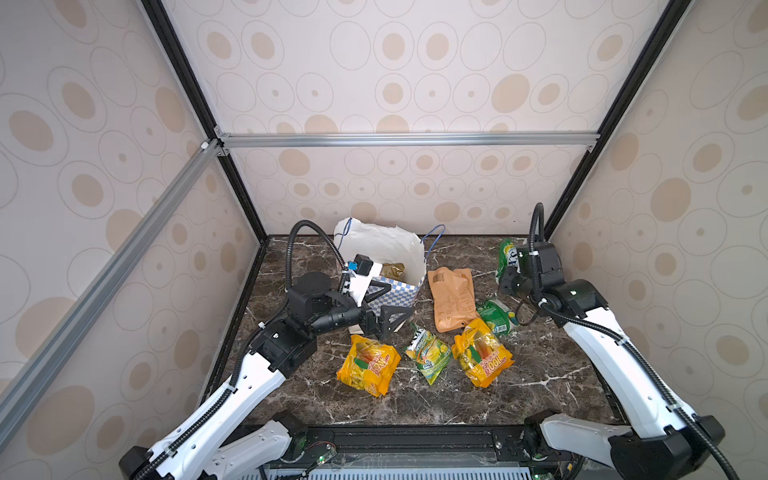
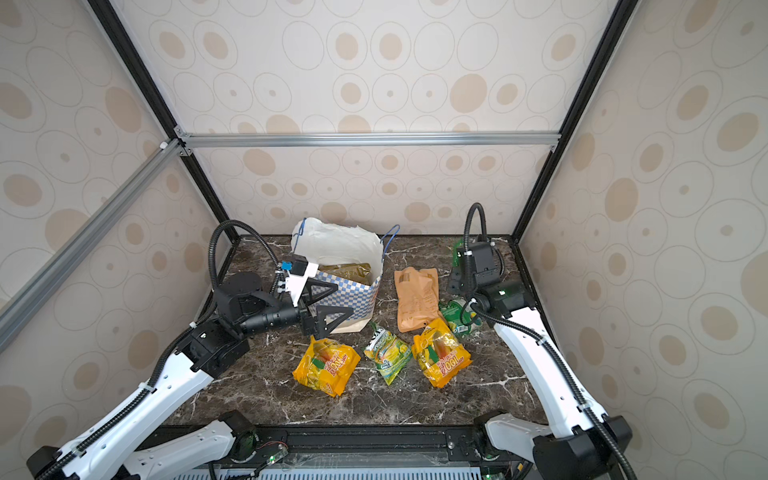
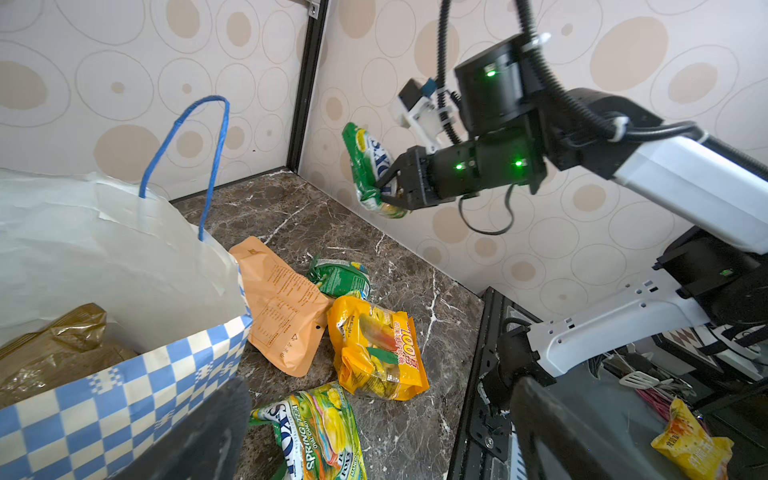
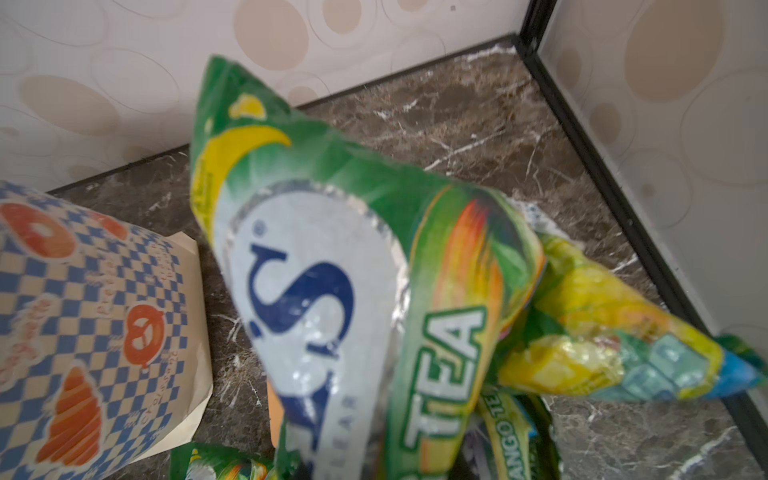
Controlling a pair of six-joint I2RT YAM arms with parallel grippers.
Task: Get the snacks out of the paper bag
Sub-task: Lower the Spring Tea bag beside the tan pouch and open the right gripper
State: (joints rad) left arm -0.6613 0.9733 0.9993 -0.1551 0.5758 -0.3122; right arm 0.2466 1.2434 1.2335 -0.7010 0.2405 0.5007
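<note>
Left wrist view: green packet [image 3: 362, 156] clamped between the right jaws.

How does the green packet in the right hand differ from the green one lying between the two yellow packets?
The held green packet hangs above the table, pinched in the right hand near the back corner; the lying green packet rests on it, untouched. The held one is crumpled at the grip; the lying one is spread flat. Both are green-yellow packets printed with TEA.
</note>
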